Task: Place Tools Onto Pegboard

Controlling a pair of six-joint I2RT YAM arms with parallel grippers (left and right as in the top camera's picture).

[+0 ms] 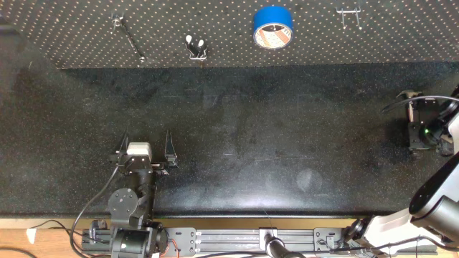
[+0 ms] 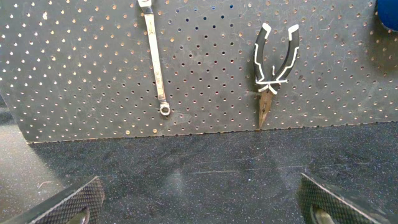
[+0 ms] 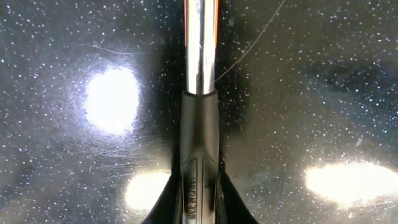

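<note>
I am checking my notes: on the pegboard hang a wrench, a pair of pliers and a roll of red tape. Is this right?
Not quite. The roll of tape is blue, not red; the top view shows it. The wrench and the pliers do hang on the pegboard.

**Two arms, two finishes:** the left arm [image 1: 134, 188] is black, with grey round joint housings, a white camera block [image 1: 138, 150] at the wrist and black cables [image 1: 80, 215] trailing from its base. Its fingers [image 2: 65, 202] show a carbon-fibre weave. The right arm [image 1: 436, 206] has pale grey links, a black wrist with a small green light [image 1: 428, 131] and a looping black cable [image 1: 401, 102].
</note>
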